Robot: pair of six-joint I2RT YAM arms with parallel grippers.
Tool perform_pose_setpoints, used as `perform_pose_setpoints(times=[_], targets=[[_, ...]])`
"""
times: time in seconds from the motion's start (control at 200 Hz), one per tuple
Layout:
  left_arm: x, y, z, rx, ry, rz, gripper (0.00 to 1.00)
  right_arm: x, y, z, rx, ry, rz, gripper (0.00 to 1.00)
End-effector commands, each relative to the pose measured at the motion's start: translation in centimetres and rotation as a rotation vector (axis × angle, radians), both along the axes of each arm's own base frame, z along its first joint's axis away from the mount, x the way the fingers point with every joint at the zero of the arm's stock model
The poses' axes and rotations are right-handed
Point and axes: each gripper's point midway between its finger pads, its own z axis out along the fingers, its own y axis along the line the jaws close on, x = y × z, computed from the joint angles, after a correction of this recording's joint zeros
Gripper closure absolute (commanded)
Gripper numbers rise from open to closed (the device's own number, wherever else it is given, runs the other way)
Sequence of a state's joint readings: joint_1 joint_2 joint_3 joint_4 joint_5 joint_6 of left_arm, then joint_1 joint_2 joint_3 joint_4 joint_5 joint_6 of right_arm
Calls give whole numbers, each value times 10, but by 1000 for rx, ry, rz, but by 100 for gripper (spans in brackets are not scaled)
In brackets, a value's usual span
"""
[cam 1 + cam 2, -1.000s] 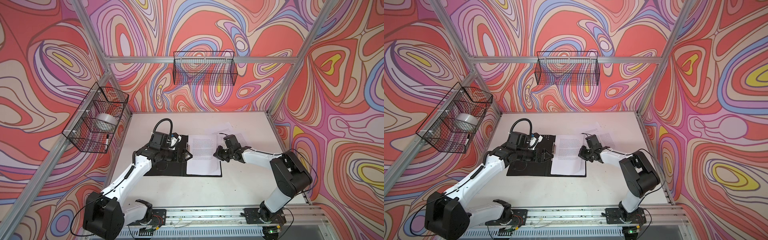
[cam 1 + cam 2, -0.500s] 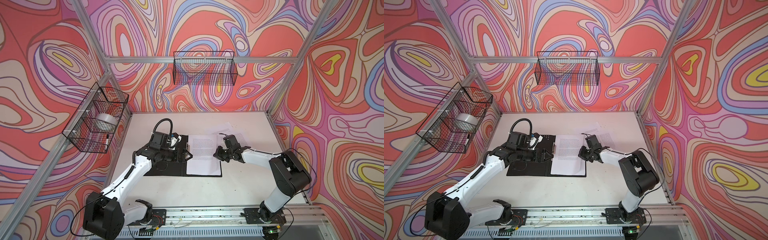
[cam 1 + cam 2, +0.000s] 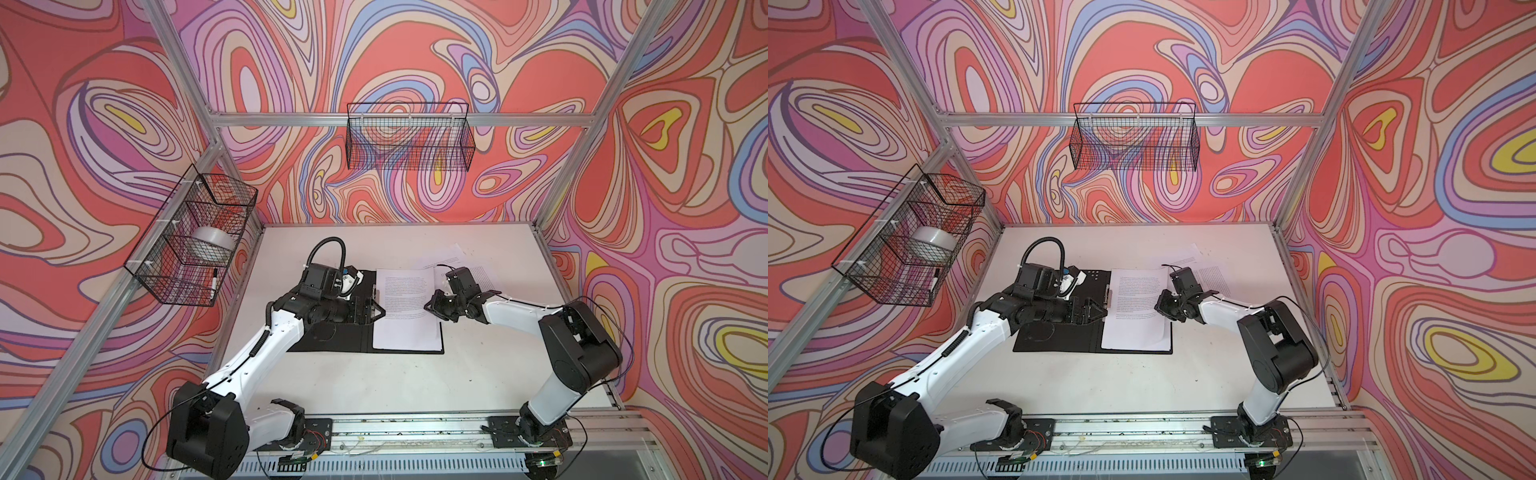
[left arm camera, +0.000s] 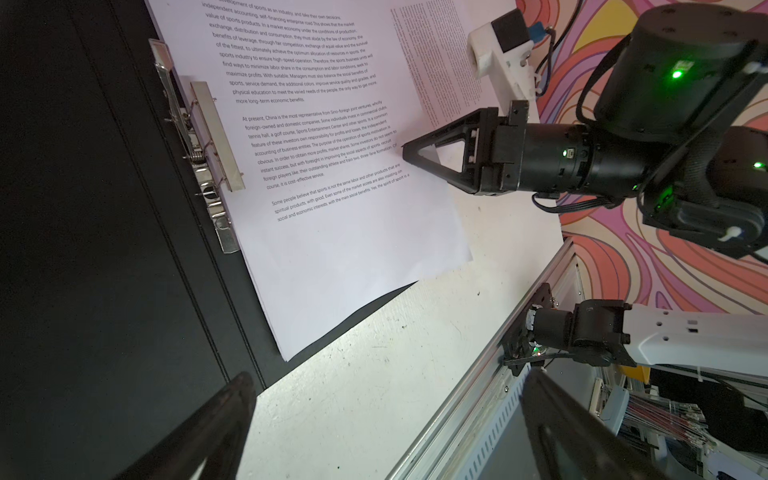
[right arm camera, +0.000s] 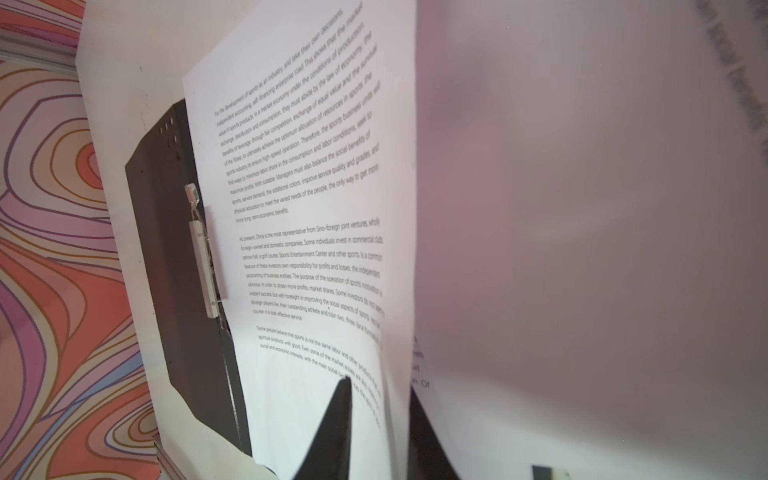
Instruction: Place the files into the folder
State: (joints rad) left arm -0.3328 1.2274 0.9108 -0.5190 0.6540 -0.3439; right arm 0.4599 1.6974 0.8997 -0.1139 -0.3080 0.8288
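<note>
Printed sheet [image 3: 409,307] on open folder [image 3: 328,334]: light, limp, slides easily; right gripper [image 4: 409,154] fingers narrowly parted astride its raised outer edge, the best hold; left gripper [image 3: 376,309] fingers spread wide, empty.

R hand [image 3: 429,306] jaws have eased apart a bit at the sheet [image 3: 409,309] edge.

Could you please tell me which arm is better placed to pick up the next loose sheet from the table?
Right. The right gripper sits just beside the loose files; the left gripper hangs open over the folder, on its black left half, farther from them.
</note>
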Motion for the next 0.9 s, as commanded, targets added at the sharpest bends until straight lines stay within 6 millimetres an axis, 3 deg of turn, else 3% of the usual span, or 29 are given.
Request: perform_pose_setpoints(times=[0.0, 0.24, 0.521, 0.896], targets=[[4, -1, 5, -11, -21, -9, 0, 1, 3, -1, -13, 4, 14, 74], [4, -2, 5, -13, -22, -9, 0, 0, -3, 2, -53, 3, 9, 53], [4, -2, 6, -14, -24, -10, 0, -2, -13, 0, -121, 25, -1, 46], [3, -1, 6, -7, -27, -9, 0, 2, -26, 7, -238, 29, 20, 18]])
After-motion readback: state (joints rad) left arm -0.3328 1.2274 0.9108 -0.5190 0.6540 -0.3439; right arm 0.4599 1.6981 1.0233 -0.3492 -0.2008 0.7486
